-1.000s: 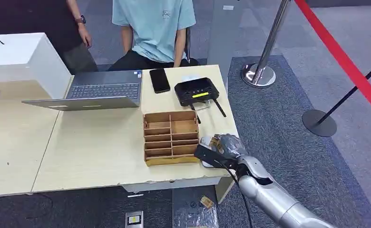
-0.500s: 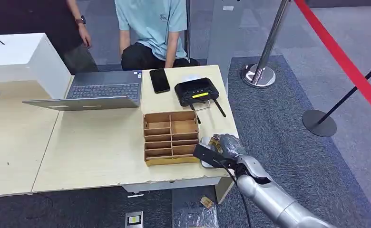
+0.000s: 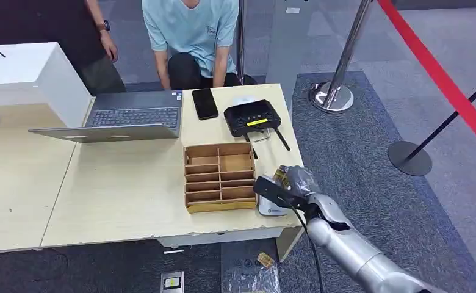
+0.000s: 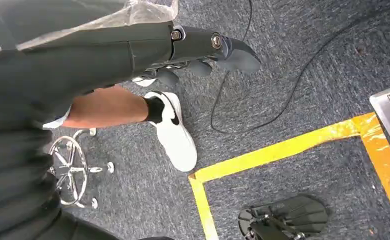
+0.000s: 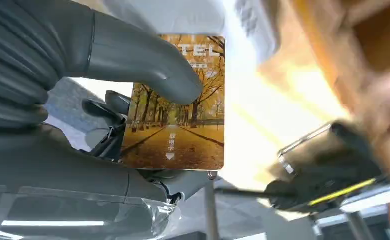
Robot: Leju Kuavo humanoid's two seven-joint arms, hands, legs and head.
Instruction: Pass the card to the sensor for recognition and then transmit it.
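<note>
Head view: right hand (image 3: 296, 182) clamped on card (image 5: 175, 102), now raised slightly off white sensor (image 3: 273, 207) beside wooden organizer (image 3: 218, 177), suggesting recognition done, handover next; left hand (image 4: 203, 50) hanging, empty.

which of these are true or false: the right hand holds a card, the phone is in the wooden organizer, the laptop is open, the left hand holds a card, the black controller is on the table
1. The right hand holds a card: true, the thumb presses an autumn-tree card against the fingers.
2. The phone lies in the wooden organizer: false, it lies on the table beside the laptop.
3. The laptop is open: true.
4. The left hand holds a card: false, it holds nothing and hangs over the carpet.
5. The black controller sits on the table: true, behind the organizer.
</note>
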